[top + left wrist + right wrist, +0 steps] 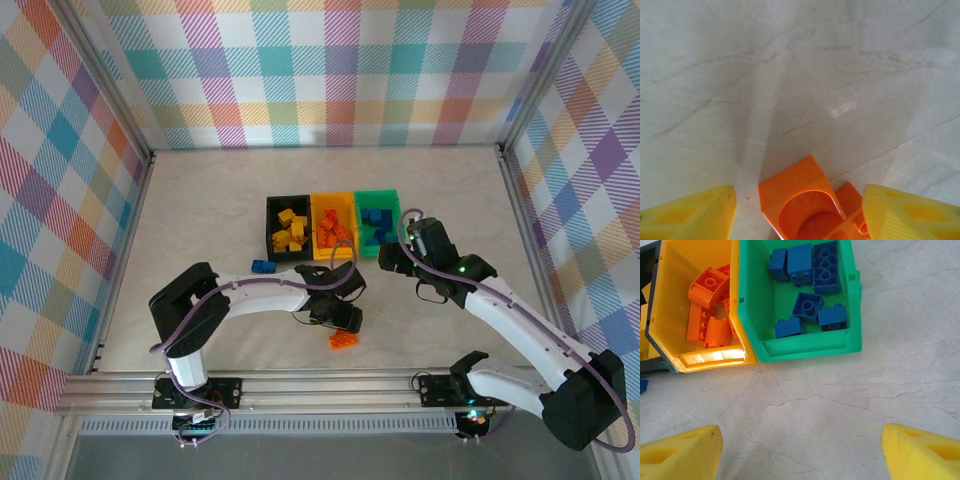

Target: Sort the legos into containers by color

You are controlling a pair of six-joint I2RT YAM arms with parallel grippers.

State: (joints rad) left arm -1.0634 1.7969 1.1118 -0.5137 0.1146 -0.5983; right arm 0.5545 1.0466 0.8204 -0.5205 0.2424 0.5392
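Note:
The black [272,205], yellow [333,197] and green [378,194] containers stand in a row mid-table, holding yellow, orange [707,315] and blue [807,305] legos. An orange lego [343,341] lies on the table in front of them. My left gripper [340,322] is down over this orange lego [800,200]. Its yellow fingers [690,215] straddle the brick, with a gap on the left side, while the right finger sits close against it. My right gripper [800,455] hovers open over bare table just in front of the green container [805,347].
A loose blue lego [263,266] lies on the table in front of the black container, left of my left gripper. Metal frame rails and checked walls enclose the table. Open table lies on both sides of the containers.

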